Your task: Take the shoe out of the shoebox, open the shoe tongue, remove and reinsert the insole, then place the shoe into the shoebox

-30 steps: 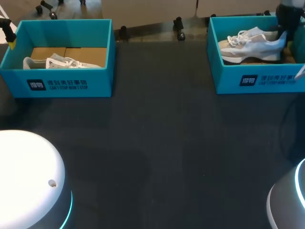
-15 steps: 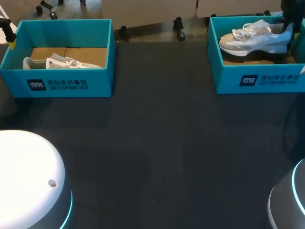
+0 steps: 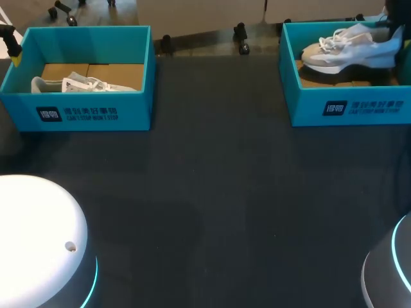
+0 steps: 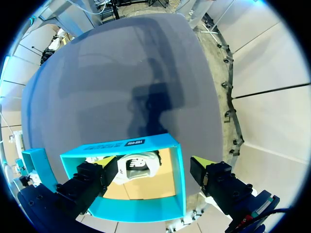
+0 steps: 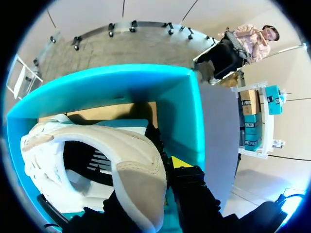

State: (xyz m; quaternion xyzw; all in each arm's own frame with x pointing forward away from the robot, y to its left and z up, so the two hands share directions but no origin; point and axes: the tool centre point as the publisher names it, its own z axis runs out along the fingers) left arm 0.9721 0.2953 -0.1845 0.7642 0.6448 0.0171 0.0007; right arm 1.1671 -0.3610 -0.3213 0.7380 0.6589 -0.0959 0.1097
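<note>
Dark table [image 3: 225,192]: left shoebox [image 3: 90,114] holds one shoe [image 3: 83,84], left jaws wide; right jaws grip raised shoe [image 3: 350,52].

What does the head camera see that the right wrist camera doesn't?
The head view shows the left shoebox with a white shoe lying in it, and the dark table between the boxes. Only the right wrist view looks into the dark opening of the held shoe and shows the right hand gripping its heel. Both show the teal right shoebox and that shoe raised over its cardboard floor.
</note>
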